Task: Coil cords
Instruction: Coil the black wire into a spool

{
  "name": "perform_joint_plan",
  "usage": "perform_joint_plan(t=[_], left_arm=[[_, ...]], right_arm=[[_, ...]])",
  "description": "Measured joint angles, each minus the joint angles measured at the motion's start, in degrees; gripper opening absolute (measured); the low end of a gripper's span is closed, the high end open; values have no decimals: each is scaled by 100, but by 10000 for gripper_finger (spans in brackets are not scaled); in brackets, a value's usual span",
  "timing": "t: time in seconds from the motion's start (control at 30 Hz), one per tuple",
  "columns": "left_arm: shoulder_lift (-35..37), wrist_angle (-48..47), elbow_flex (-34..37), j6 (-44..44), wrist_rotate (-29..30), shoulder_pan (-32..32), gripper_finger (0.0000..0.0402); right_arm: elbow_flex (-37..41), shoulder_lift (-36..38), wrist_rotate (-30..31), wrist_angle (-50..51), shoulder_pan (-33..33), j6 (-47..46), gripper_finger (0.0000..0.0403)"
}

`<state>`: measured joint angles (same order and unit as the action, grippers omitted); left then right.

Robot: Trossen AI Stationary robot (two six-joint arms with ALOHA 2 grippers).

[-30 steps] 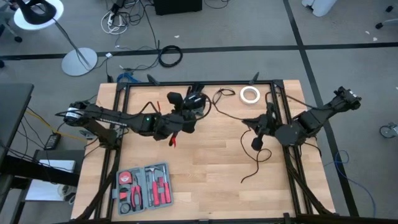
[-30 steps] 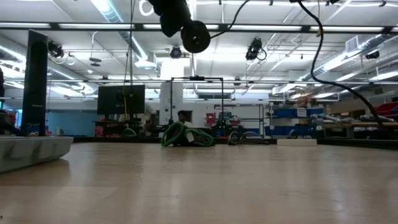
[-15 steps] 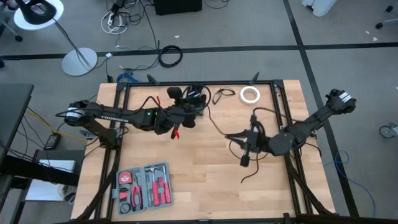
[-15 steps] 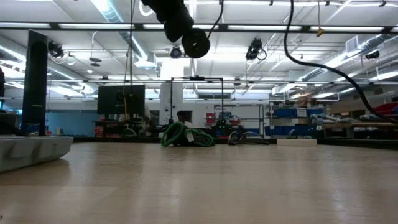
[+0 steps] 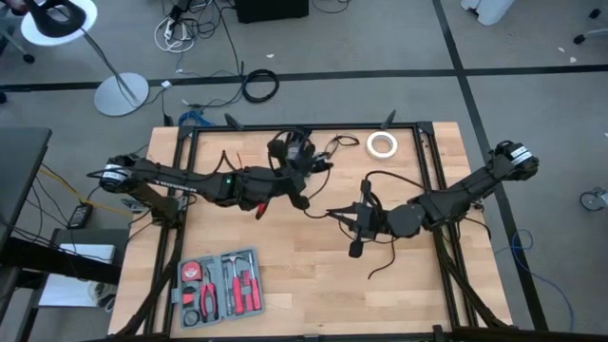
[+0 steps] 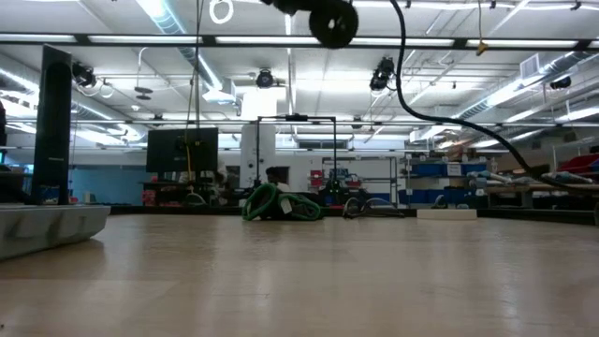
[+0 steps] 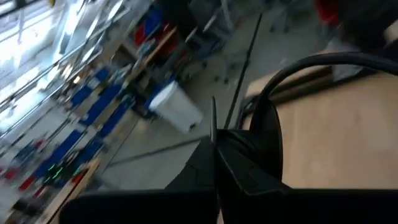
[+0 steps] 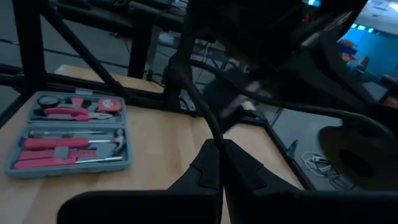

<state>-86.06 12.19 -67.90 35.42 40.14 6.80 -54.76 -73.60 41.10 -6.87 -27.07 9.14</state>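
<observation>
The cord is thin and black. Its round coiled bundle point(image 5: 290, 150) hangs in the air at the far middle of the table and shows near the top of the low view point(image 6: 332, 22). My left gripper point(image 5: 298, 177) is shut beside the bundle. From there the cord point(image 5: 318, 207) runs to my right gripper point(image 5: 340, 217), shut over the table's middle. A loose tail point(image 5: 380, 264) drops from it onto the wood. In the low view a strand point(image 6: 440, 112) sags toward the right. My left gripper pinches a curved stretch of the cord point(image 7: 268, 118) between its two shut fingers point(image 7: 236, 163), right beside the coiled bundle. The fingers lie about level and point toward the table's right side. The bundle is lifted clear of the table. My right gripper pinches a single strand of the cord point(image 8: 210, 132) between its two fingers point(image 8: 205, 163), at their free ends. The fingers lie about level, pointing toward the table's left side, across the strand. The strand is lifted clear and runs up toward my left gripper.
A white tape roll point(image 5: 382, 143) lies at the far right of the table. A grey tool case point(image 5: 220, 285) with red-handled tools sits at the near left and shows in the right wrist view point(image 8: 68, 134). Black frame rails point(image 5: 423, 157) border the table. A thicker cable ring point(image 5: 259, 85) lies on the floor.
My right gripper has gone toward the table's left edge and a little nearer, closing on my left gripper with the cord in its hold. My left gripper has rolled, and the coiled bundle has swung up and toward the right.
</observation>
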Motion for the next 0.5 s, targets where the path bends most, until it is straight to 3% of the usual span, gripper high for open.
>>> perform_joint_plan(t=[0.37, 0.5], left_arm=[[2, 671, 0, -26, -1099, 270, 0], [2, 993, -1, -50, -1205, 358, 0]], right_arm=[[0, 104, 592, -37, -13, 450, 1], [0, 82, 622, -41, 21, 305, 1]])
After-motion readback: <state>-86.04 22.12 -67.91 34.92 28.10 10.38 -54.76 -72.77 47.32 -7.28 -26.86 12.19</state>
